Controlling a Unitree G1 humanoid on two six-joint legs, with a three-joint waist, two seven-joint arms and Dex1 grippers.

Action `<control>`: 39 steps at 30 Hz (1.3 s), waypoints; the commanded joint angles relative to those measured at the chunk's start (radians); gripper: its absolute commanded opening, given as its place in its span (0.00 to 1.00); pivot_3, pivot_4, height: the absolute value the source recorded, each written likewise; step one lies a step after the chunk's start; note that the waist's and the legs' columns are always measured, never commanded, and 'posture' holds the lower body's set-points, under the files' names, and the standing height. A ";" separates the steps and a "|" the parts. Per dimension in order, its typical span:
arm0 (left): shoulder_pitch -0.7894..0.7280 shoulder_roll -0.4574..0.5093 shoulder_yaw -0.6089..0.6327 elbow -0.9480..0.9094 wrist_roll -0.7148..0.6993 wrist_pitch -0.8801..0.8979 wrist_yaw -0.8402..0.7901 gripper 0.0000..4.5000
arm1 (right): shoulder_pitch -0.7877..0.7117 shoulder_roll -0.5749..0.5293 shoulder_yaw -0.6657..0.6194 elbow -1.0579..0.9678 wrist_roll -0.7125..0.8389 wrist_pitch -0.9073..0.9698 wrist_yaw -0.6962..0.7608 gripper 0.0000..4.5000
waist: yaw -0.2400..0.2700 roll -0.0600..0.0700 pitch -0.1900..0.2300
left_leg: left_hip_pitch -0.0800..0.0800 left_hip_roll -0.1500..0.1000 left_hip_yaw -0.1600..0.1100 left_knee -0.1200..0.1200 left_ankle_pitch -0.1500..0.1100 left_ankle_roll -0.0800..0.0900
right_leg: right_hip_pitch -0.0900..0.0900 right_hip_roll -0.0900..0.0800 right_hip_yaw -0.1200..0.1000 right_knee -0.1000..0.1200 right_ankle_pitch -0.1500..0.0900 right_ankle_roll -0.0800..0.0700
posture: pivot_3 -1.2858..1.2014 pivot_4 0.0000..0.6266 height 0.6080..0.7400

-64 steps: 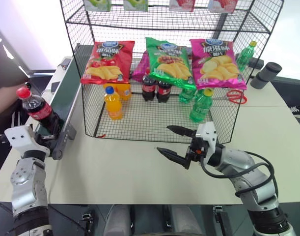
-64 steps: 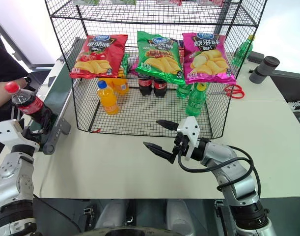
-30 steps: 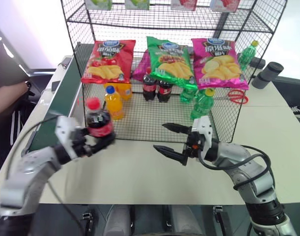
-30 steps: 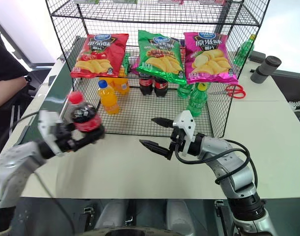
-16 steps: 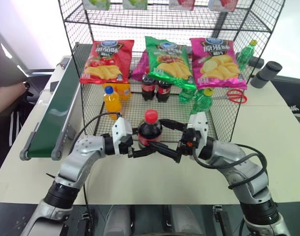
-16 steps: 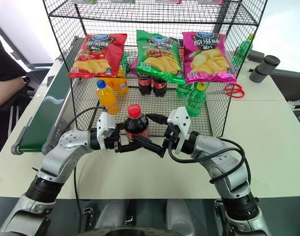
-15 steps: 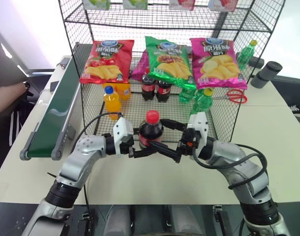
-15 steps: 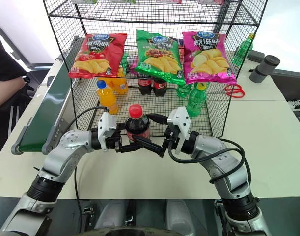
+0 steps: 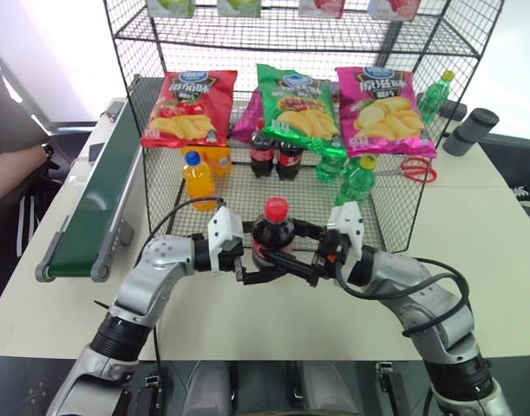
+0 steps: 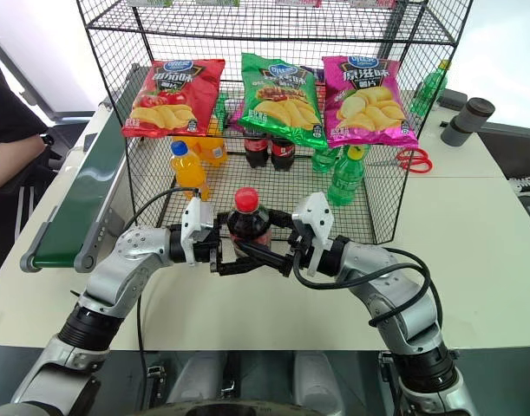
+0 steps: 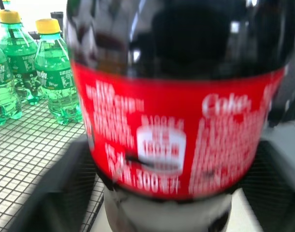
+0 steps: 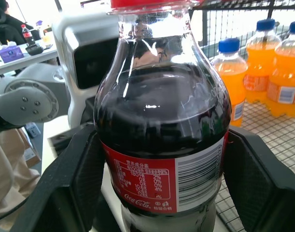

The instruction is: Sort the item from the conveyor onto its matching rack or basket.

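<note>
Two silver-grey jointed arms [image 9: 152, 277] with rounded housings fill the lower frame, each ending in a white boxy wrist block [image 9: 223, 240] and slim black fingers [image 9: 299, 270]. Black cables [image 9: 173, 212] loop beside both forearms, and small dark screws [image 12: 22, 100] stud the left arm's round joint cover.

Blurred in the left wrist view — cola bottle [image 11: 176, 121], label print only partly readable, cap cut off at the edge. Hidden behind the hanging crisp bags [image 9: 297, 108] — tops of the two cola bottles [image 9: 276, 158] on the mesh floor. Cut off at the frame's side — a person's forearm [image 9: 9, 169].
</note>
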 commanded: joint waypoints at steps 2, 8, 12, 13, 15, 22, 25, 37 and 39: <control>0.063 0.027 0.092 0.001 0.035 -0.036 0.093 0.98 | -0.045 0.036 -0.023 0.022 -0.056 -0.092 -0.040 0.66 | -0.003 0.000 0.000 | 0.000 0.000 0.000 0.000 0.000 0.000 | 0.000 0.000 0.000 0.000 0.000 0.000 | 0.52 0.24 1.00; 0.207 0.020 0.250 -0.005 0.059 -0.085 0.272 0.98 | -0.084 0.100 -0.043 0.205 -0.224 -0.258 -0.167 0.66 | -0.001 0.000 0.000 | 0.001 0.001 0.000 0.000 0.000 0.000 | 0.000 0.000 0.001 0.001 0.000 0.000 | 0.52 0.24 1.00; 0.301 -0.036 0.329 -0.039 0.065 -0.147 0.384 0.98 | -0.126 0.172 -0.046 0.356 -0.309 -0.369 -0.257 0.66 | 0.000 0.000 0.000 | 0.001 0.000 0.001 0.000 0.000 0.000 | 0.000 -0.003 0.001 0.001 0.000 0.000 | 0.52 0.24 1.00; 0.321 -0.045 0.335 -0.051 0.072 -0.160 0.399 0.98 | -0.138 0.188 -0.045 0.391 -0.329 -0.397 -0.273 0.66 | -0.002 0.000 0.000 | 0.001 0.000 0.001 0.000 0.000 0.000 | 0.000 -0.004 0.001 0.001 0.000 0.000 | 0.52 0.24 1.00; 0.360 -0.060 0.338 -0.087 0.057 -0.158 0.409 0.98 | -0.177 0.235 -0.048 0.484 -0.356 -0.457 -0.311 0.66 | -0.004 0.000 0.000 | 0.001 0.000 0.002 0.000 0.000 0.000 | 0.000 -0.005 0.001 0.000 0.000 0.000 | 0.52 0.24 1.00; 0.411 -0.087 0.305 -0.189 0.039 -0.119 0.435 0.98 | -0.338 0.348 -0.098 0.847 -0.419 -0.647 -0.441 0.66 | -0.006 0.000 0.000 | 0.001 0.000 0.002 0.000 0.000 0.000 | -0.001 -0.005 0.001 0.002 0.000 0.000 | 0.52 0.24 1.00; 0.409 -0.096 0.290 -0.215 0.041 -0.098 0.450 0.98 | -0.388 0.376 -0.114 0.958 -0.419 -0.701 -0.452 0.66 | -0.006 0.001 0.000 | 0.001 0.000 0.002 0.000 0.000 0.000 | 0.000 -0.005 0.001 0.002 0.000 0.000 | 0.52 0.24 1.00; 0.381 -0.091 0.270 -0.224 0.038 -0.081 0.459 1.00 | -0.475 0.417 -0.137 1.177 -0.414 -0.811 -0.415 0.77 | -0.022 0.001 0.001 | 0.001 0.000 0.002 -0.001 0.000 -0.001 | -0.001 -0.005 0.001 0.003 0.000 0.000 | 0.52 0.24 1.00; 0.380 -0.090 0.269 -0.222 0.037 -0.081 0.457 1.00 | -0.477 0.419 -0.140 1.180 -0.409 -0.811 -0.402 0.96 | -0.028 0.001 0.001 | 0.001 0.000 0.002 -0.001 0.000 0.000 | -0.001 -0.005 0.001 0.003 0.000 0.000 | 0.52 0.24 1.00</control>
